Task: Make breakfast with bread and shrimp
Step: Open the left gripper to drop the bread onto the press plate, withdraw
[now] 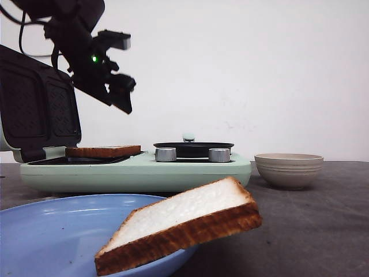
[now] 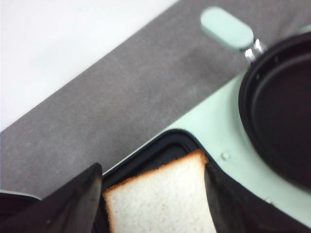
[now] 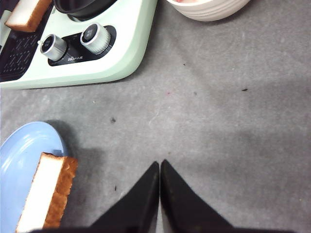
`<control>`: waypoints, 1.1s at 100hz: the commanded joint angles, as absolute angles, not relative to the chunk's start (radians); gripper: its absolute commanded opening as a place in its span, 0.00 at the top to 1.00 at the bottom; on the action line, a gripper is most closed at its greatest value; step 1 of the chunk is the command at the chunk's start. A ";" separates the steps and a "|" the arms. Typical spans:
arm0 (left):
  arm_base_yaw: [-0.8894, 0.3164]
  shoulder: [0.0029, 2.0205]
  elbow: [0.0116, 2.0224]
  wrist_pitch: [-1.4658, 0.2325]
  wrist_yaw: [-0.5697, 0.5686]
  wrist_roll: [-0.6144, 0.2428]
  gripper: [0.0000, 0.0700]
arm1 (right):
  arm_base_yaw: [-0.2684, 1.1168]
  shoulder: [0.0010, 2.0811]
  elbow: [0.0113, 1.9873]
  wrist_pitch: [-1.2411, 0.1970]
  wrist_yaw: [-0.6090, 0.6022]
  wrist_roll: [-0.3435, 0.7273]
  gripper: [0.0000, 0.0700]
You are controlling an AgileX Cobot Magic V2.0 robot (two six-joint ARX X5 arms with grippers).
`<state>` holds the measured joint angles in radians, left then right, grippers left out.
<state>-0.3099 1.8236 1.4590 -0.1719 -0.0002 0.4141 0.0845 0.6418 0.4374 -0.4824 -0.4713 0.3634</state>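
Observation:
One bread slice (image 1: 104,151) lies on the dark plate of the mint-green sandwich maker (image 1: 138,173). It also shows in the left wrist view (image 2: 160,199) and the right wrist view (image 3: 26,14). My left gripper (image 1: 124,95) hangs open and empty well above it, and its fingers (image 2: 73,204) frame the slice. The second slice (image 1: 184,222) leans on the rim of the blue plate (image 1: 52,231), as the right wrist view also shows (image 3: 46,194). My right gripper (image 3: 159,165) is shut and empty over bare grey table. The shrimp are hidden inside the beige ribbed bowl (image 1: 288,169).
The sandwich maker's lid (image 1: 37,107) stands open at the left. A black pan (image 1: 193,149) with a mint handle (image 2: 227,28) sits on its right half, behind two silver knobs (image 3: 73,41). The bowl (image 3: 209,7) stands to the right of the appliance.

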 commanded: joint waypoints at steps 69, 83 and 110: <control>-0.236 1.336 1.484 -0.336 0.246 0.032 0.49 | 0.086 0.645 0.453 -0.473 -0.495 0.362 1.00; -0.223 1.258 1.454 -0.414 0.250 0.032 0.50 | 0.086 0.645 0.453 -0.473 -0.527 0.384 1.00; -0.207 1.053 1.234 -0.384 0.287 0.001 0.50 | 0.088 0.645 0.453 -0.485 -0.559 0.409 1.00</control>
<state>-0.2092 1.0966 1.2797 -0.4156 0.2829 0.0299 0.0845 0.6418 0.4374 -0.4862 -0.5510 0.3866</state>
